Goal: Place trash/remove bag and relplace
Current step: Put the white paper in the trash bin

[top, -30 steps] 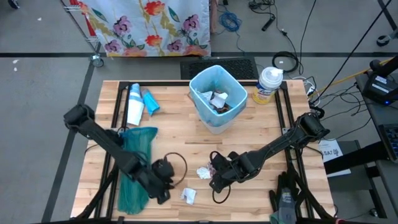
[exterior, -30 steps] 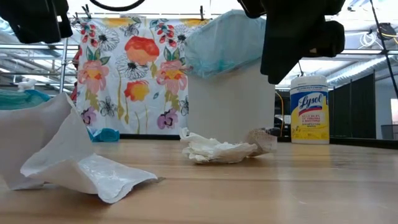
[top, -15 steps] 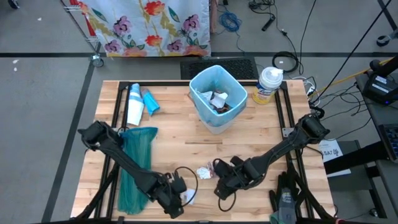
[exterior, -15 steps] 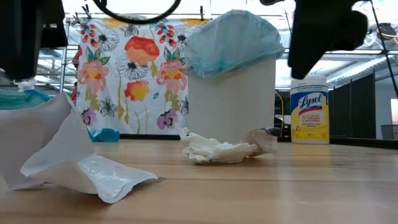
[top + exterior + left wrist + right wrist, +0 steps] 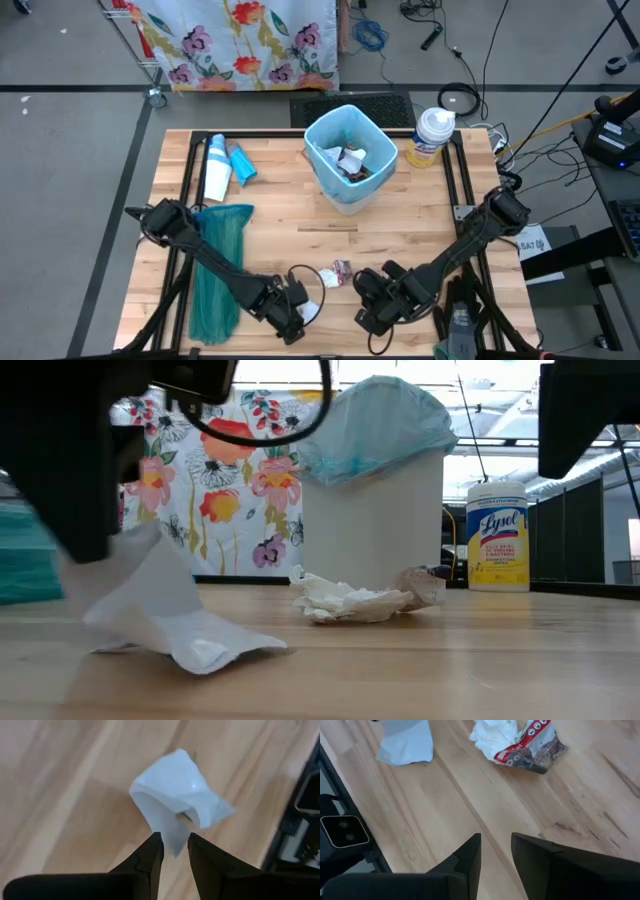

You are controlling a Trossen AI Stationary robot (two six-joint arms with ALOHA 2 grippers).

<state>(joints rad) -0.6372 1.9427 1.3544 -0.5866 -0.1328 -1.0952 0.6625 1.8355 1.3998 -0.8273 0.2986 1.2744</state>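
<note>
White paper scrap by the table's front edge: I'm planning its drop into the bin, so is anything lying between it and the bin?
Nothing visible blocks it. The white paper scrap lies just below the left gripper; another crumpled wad lies low on the table short of the bin, easily passed over.

A crumpled white paper scrap [image 5: 175,802] lies ungripped near the table's front; the pale blue bag [image 5: 348,150] lines the bin, trash inside.

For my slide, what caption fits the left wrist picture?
Left gripper coming down to a white paper scrap on the wooden table.
</note>
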